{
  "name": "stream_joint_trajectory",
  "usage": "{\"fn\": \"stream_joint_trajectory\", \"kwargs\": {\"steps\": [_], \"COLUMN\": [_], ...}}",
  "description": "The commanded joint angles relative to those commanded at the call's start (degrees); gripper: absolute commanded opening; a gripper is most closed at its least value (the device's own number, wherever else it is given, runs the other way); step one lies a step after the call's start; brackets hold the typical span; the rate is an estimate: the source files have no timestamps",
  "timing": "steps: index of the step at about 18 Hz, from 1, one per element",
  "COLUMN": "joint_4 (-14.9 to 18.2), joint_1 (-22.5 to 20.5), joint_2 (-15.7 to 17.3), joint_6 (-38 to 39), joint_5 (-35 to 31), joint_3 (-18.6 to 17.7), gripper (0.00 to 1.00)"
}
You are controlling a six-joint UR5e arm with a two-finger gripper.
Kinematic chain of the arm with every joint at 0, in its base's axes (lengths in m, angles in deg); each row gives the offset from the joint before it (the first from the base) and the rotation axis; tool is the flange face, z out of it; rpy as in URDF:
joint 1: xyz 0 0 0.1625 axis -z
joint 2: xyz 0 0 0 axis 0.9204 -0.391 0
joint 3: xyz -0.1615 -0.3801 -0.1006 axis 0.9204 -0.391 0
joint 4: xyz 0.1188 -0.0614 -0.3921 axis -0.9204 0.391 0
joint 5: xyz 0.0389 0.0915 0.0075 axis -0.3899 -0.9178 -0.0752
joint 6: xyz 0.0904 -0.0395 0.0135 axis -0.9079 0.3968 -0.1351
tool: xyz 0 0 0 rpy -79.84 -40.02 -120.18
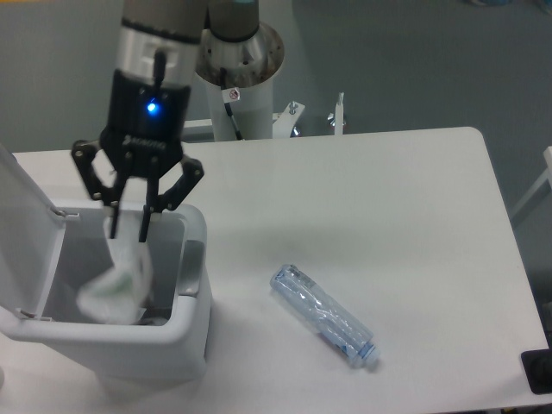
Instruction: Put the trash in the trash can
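The trash can (pixel 195 263) stands at the table's front left with its lid (pixel 21 216) flipped up. My gripper (pixel 128 235) hangs just over the can's opening, fingers spread open. Below the fingertips, a blurred whitish plastic piece (pixel 116 289) is inside the can, apart from the fingers. The crushed clear bottle (pixel 325 316) with a bluish label lies on the table to the right of the can, its cap end pointing front right, well away from the gripper.
The robot's base column (pixel 237 69) and a metal bracket with bolts (pixel 336 112) stand behind the table's far edge. A dark object (pixel 536 371) sits off the front right corner. The table's right edge runs well to the right of the bottle.
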Motion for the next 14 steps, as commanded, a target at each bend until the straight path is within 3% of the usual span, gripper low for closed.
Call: {"fn": "stream_joint_trajectory", "kwargs": {"steps": [2, 5, 9, 14], "joint_4": [0.1, 0.1, 0.1, 0.0], "joint_1": [-0.8, -8.0, -13.9, -18.4], "joint_2": [-0.2, -1.7, -7.6, -18.1], "joint_6": [0.0, 2.8, 5.0, 5.1], "joint_5": [-0.7, -3.3, -8.1, -13.0], "joint_3": [-0.3, -1.3, -2.7, -2.8], "gripper": [1.0, 1.0, 1.0, 1.0]}}
